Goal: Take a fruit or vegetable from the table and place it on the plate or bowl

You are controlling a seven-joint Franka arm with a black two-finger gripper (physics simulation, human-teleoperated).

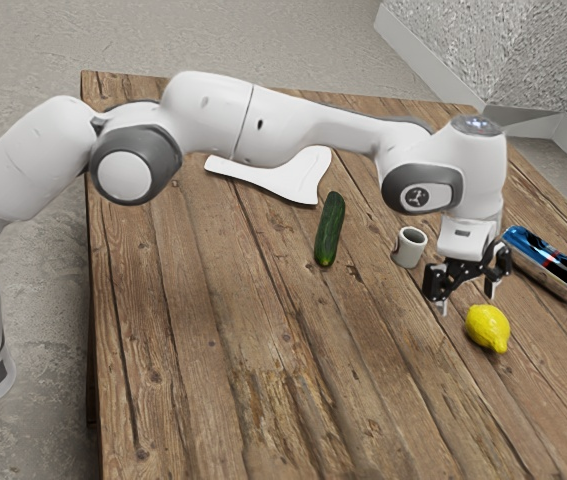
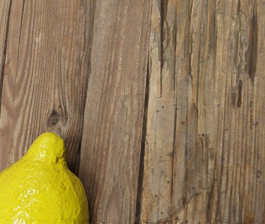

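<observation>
Yellow lemon [image 1: 488,327] sits on the wooden table [image 1: 263,380], just beside the gripper [image 1: 461,287] and not touching it. The jaws are spread wide, nothing between them. The cucumber [image 1: 329,229] and white plate [image 1: 283,178] lie well apart from it.

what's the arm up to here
The arm reaches across the wooden table with its black tool open and empty, low over the boards right beside the lemon. The lemon lies untouched on the table, so nothing has been picked up yet. A cucumber, a small cup and a blue can lie nearby, and the white plate sits farther back, partly behind the arm.
</observation>
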